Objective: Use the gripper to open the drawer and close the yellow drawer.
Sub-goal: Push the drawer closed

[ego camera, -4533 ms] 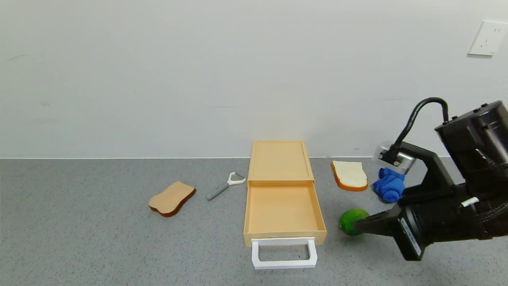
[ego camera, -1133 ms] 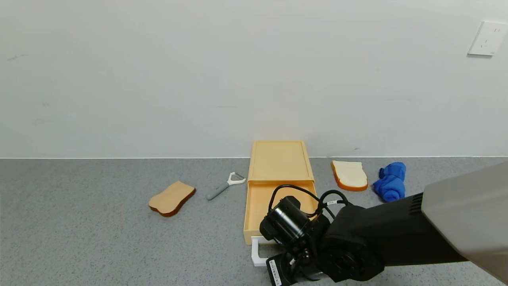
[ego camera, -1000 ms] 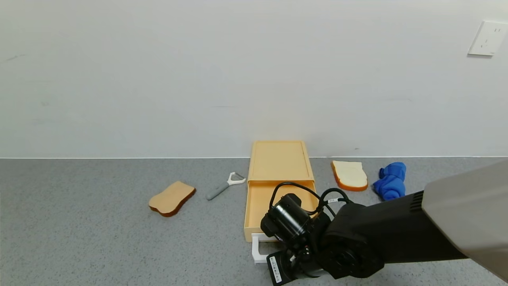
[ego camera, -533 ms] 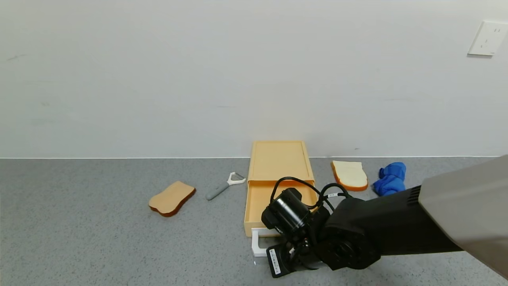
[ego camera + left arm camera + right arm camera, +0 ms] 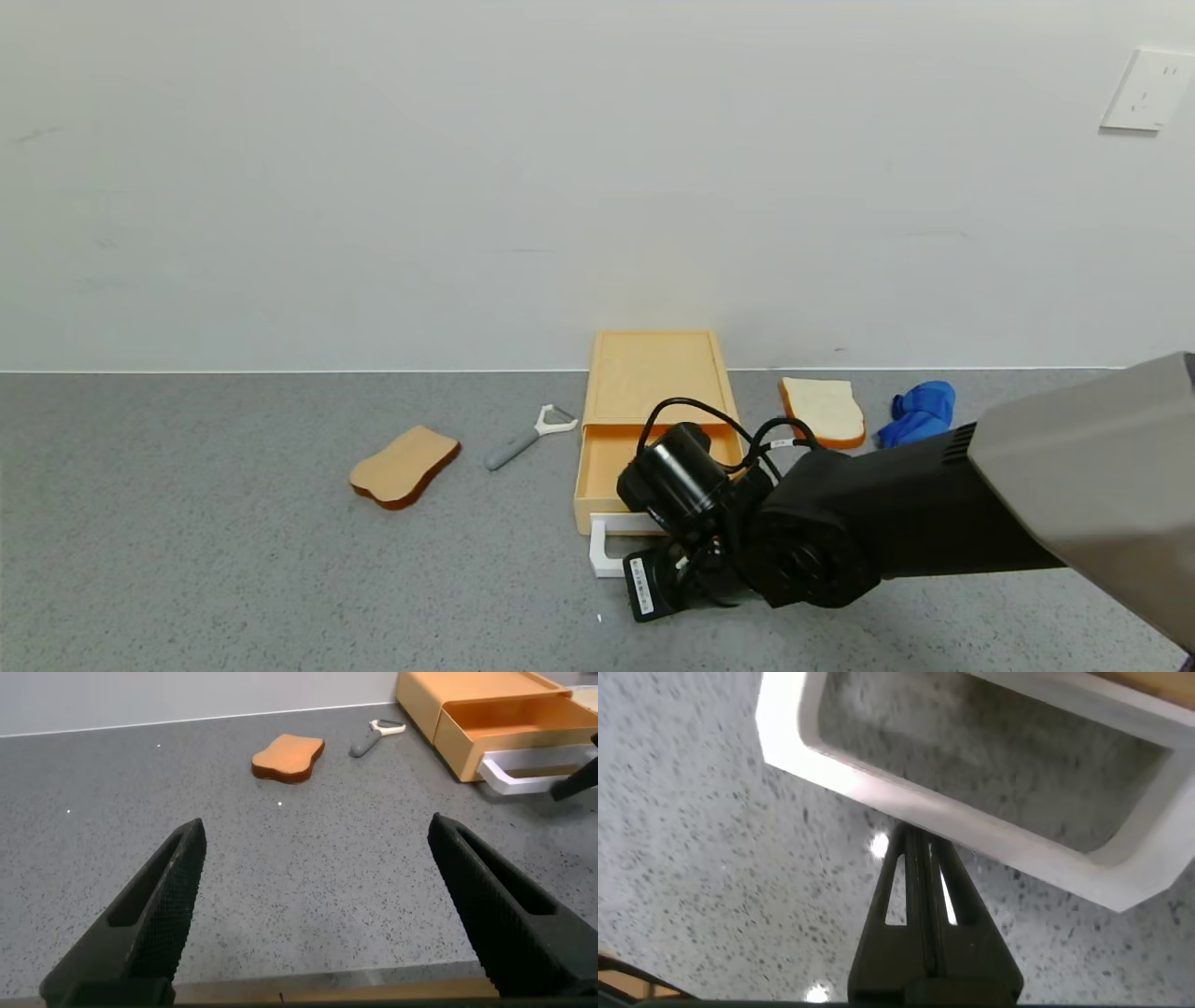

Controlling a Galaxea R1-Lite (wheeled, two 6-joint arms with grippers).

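Observation:
The pale yellow drawer (image 5: 658, 373) lies at the middle back of the grey counter, its tray (image 5: 602, 467) partly out. Its white loop handle (image 5: 605, 553) points toward me. My right gripper (image 5: 667, 565) is shut and empty, its closed tip (image 5: 915, 840) pressed against the outer side of the handle's front bar (image 5: 990, 826). My left gripper (image 5: 316, 826) is open and empty, high over the counter's near edge, far left of the drawer (image 5: 495, 719). It does not show in the head view.
A tan bread slice (image 5: 404, 465) and a grey peeler (image 5: 527, 437) lie left of the drawer. A white bread slice (image 5: 822, 411) and a blue cloth (image 5: 920, 411) lie to its right. The right arm covers the counter at the front right.
My right gripper has swung in from the right, reached the handle and moved toward the wall. The handle has moved with it and the tray has slid farther into the box.

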